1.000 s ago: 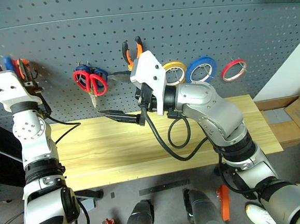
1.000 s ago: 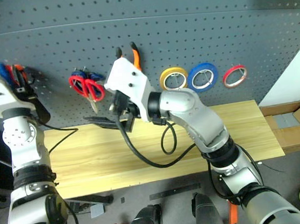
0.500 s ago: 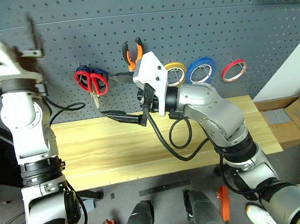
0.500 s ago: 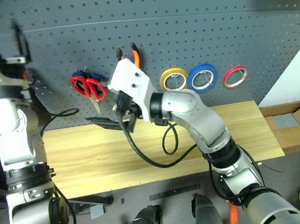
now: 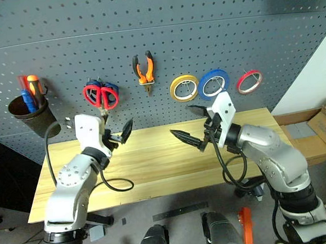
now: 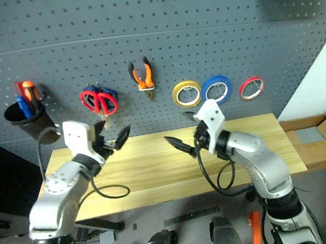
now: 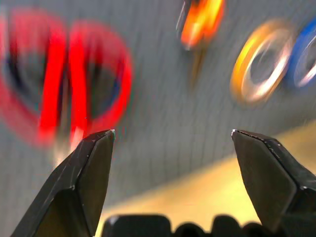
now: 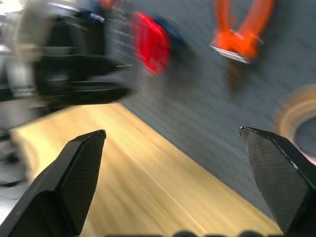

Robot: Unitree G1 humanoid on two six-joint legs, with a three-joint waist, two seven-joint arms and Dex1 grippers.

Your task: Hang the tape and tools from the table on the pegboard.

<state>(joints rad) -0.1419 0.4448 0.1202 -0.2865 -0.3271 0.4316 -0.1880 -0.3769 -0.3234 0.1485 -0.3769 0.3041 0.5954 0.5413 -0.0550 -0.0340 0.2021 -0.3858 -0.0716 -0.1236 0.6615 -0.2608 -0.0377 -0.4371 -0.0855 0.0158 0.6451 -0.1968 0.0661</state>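
On the dark grey pegboard (image 5: 229, 32) hang the red-handled scissors (image 5: 100, 96), the orange-and-black pliers (image 5: 143, 68) and the thin red tape (image 5: 249, 81). The blue-handled screwdriver (image 5: 26, 104) stands in a dark cup (image 5: 31, 116) hooked on the board at the left. My left gripper (image 5: 117, 127) hovers open and empty over the left part of the table (image 5: 155, 168), below the scissors (image 7: 69, 84). My right gripper (image 5: 189, 124) is open and empty above the table's middle, below the yellow roll. Its wrist view shows the pliers (image 8: 242, 29) ahead.
A wider yellow roll (image 5: 184, 87) and a blue roll (image 5: 215, 83) hang between the pliers and the red tape. Blue-handled scissors hang behind the red ones. Red and orange screwdrivers share the cup. A cardboard box (image 5: 321, 123) sits past the table's right end.
Both arms have come down from the pegboard to just above the table: the left from the cup at the upper left, the right from beside the pliers. The camera view has also shifted.
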